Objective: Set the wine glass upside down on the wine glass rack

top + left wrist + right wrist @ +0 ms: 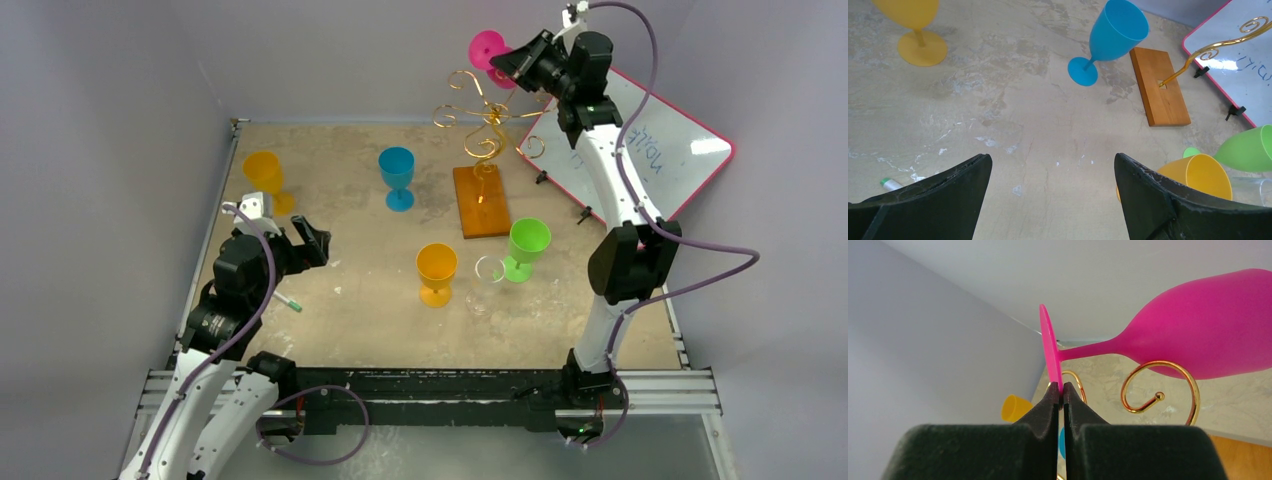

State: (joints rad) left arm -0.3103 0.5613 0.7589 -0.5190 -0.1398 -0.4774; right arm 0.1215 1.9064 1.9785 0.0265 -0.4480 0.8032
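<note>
Bare table (350,290) lies open at centre-left of the top view. The rack (482,135) stands upper centre, near the back wall. Above it the pink glass (487,48) is half hidden behind the right gripper (515,62), which pinches the foot's rim. The bowl hangs mouth down just over the rack's top curl. The left gripper (305,245) is spread wide and empty, lower left.

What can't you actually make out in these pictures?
Top view: the right hand hides whether the pink glass touches the rack.
Top view: whiteboard writing too small to read.
Left wrist view: clear glass cut off by the right edge; marker mostly behind a finger.
</note>
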